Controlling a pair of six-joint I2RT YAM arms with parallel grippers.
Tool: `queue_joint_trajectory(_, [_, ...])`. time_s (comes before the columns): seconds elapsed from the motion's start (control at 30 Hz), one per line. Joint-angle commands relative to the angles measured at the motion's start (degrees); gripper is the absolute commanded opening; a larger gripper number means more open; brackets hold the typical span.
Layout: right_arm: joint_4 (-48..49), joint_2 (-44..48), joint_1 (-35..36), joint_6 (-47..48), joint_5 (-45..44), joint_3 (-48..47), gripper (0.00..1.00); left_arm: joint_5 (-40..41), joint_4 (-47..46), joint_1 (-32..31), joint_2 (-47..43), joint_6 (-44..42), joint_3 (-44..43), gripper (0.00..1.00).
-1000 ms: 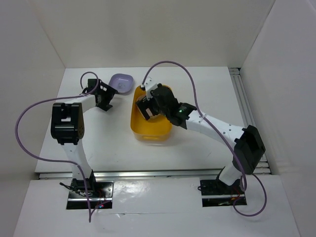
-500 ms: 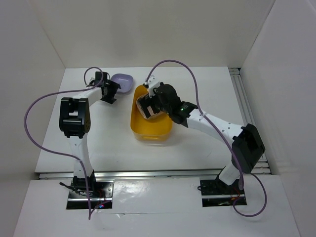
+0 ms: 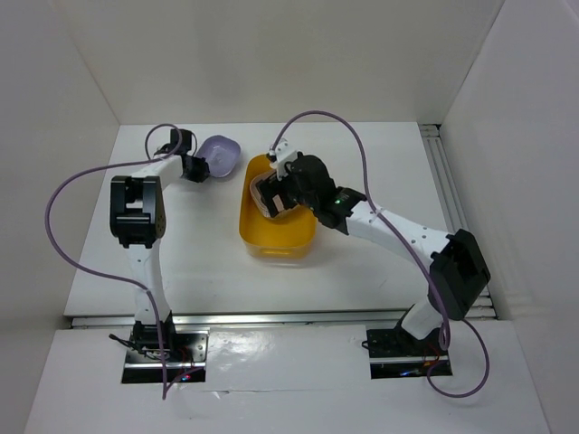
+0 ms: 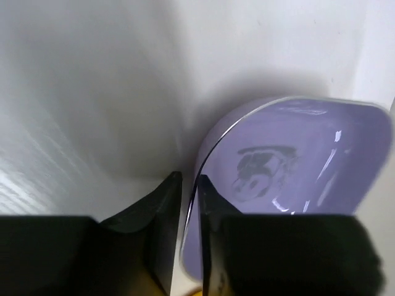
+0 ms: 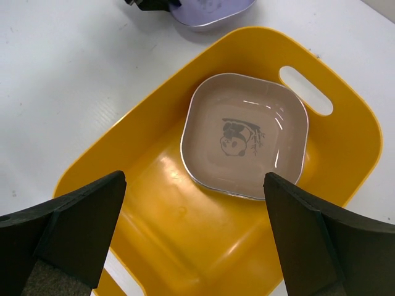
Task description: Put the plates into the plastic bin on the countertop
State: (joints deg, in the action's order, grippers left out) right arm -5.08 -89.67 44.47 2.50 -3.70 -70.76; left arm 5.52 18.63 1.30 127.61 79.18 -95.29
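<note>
A lavender plate (image 3: 221, 154) lies at the back of the white countertop (image 3: 199, 258), tilted, its panda print showing in the left wrist view (image 4: 290, 166). My left gripper (image 3: 194, 166) (image 4: 188, 182) is shut on that plate's left rim, one finger inside and one outside. The yellow-orange plastic bin (image 3: 276, 246) (image 5: 154, 246) sits just right of it. A brown plate (image 5: 244, 135) lies flat in the bin's far end by the handle slot (image 5: 305, 90). My right gripper (image 3: 271, 194) (image 5: 194, 185) hangs open over the bin, holding nothing.
White walls close in the countertop at the back and on both sides. A metal rail (image 3: 450, 185) runs along the right edge. Purple cables (image 3: 348, 145) arch over both arms. The lavender plate (image 5: 213, 12) nearly touches the bin's far rim.
My left gripper has moved back and left onto the lavender plate's rim and closed on it; the plate now tilts. The right gripper has stayed over the bin, still open.
</note>
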Motion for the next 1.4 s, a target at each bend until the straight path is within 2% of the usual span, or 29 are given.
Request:
queue_joint_trajectory(0.0, [3.9, 3.7, -0.3, -0.4, -0.1, 0.0, 1.0, 3.7, 5.6, 1.7, 1.8, 1.9, -0.5, 0.28])
queue_joint_trajectory(0.07, [3.2, 4.4, 0.4, -0.4, -0.7, 0.0, 1.0, 3.7, 5.6, 3.3, 1.8, 1.9, -0.5, 0.25])
queue_joint_trajectory(0.1, [3.2, 4.9, 0.4, -0.4, -0.7, 0.5, 1.0, 3.7, 5.6, 3.3, 1.8, 1.9, -0.5, 0.14])
queue_joint_trajectory(0.17, [3.2, 4.9, 0.9, -0.4, -1.4, 0.5, 1.0, 3.1, 4.1, 4.1, 1.8, 1.2, -0.5, 0.02])
queue_joint_trajectory(0.2, [3.2, 4.9, 0.9, -0.4, -1.9, 0.5, 1.0, 2.6, 4.0, 5.5, 0.5, 0.0, -0.5, 0.0])
queue_joint_trajectory(0.3, [3.2, 4.9, 0.9, -0.9, -3.5, 0.5, 1.0, 2.0, 4.6, 6.3, -4.1, -0.9, 2.5, 0.0])
queue_joint_trajectory(0.43, [3.2, 5.6, 0.9, -4.8, -9.0, 0.5, 1.0, 4.9, -1.1, 5.8, -21.0, -7.1, 13.6, 0.0])
queue_joint_trajectory(0.47, [3.2, 6.3, 0.9, -5.8, -10.7, 0.5, 1.0, 6.3, -3.0, 5.3, -28.2, -9.1, 17.5, 0.0])
queue_joint_trajectory(0.53, [2.7, 7.2, 0.9, -9.2, -14.7, 1.1, 1.0, 7.2, -4.9, 3.2, -34.1, -14.5, 19.9, 0.0])
queue_joint_trajectory(0.6, [0.3, 8.6, 0.9, -10.6, -17.3, 1.1, 1.0, 4.8, -4.4, 1.6, -39.9, -16.5, 21.8, 0.0])
queue_joint_trajectory(0.7, [-2.8, 10.9, 0.9, -13.0, -21.5, 1.1, 1.0, 4.1, -3.7, -2.1, -45.3, -17.9, 24.5, 0.0])
queue_joint_trajectory(0.77, [-4.9, 12.8, 0.4, -14.4, -23.7, 1.6, 1.0, 4.1, -3.2, -7.2, -47.3, -17.4, 25.2, 0.0])
queue_joint_trajectory(0.83, [-6.2, 13.8, 0.4, -15.0, -24.2, 1.6, 1.0, 7.8, -2.3, -13.3, -48.3, -16.3, 24.6, 0.0])
queue_joint_trajectory(1.03, [-11.0, 17.5, -0.2, -16.4, -25.4, 1.0, 1.0, 11.1, 1.7, -22.7, -43.9, -11.5, 19.1, 0.0])
queue_joint_trajectory(1.17, [-12.9, 20.3, -0.2, -17.5, -25.9, 1.6, 1.0, 13.6, 6.3, -26.3, -38.2, -6.9, 15.9, 0.0])
queue_joint_trajectory(1.37, [-14.7, 22.9, -0.7, -18.6, -24.9, 2.7, 1.0, 11.0, 7.6, -28.1, -30.2, -1.5, 12.8, 0.0])
